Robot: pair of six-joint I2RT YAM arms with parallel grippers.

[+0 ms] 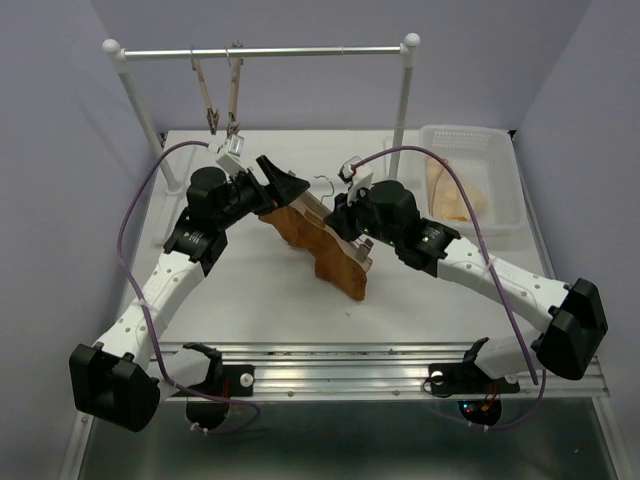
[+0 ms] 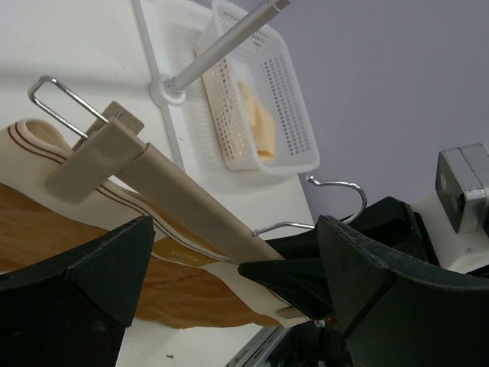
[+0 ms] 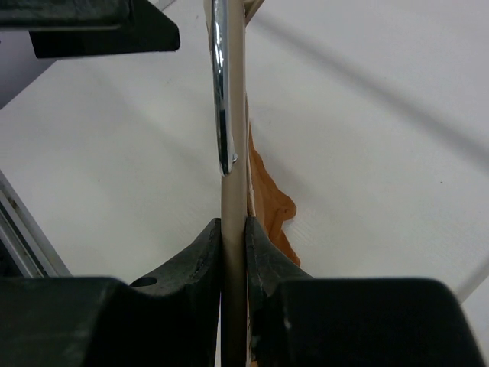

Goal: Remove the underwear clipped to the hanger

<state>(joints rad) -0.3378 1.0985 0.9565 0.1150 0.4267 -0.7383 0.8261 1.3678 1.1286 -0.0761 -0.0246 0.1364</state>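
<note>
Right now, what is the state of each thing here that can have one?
Slim light-wood bar hanger: held by the right pincer.
Rust-brown soft fabric underwear: clipped to the hanger.
Pale plastic clip: shut on the underwear.
Left pincer: open.
Right pincer: shut on the hanger.
White plastic mesh basket: holds a pale beige cloth.

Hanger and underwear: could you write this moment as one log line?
right gripper: shut on hanger | left gripper: open near hanger | underwear: clipped on

White table (white basket atop)
</note>
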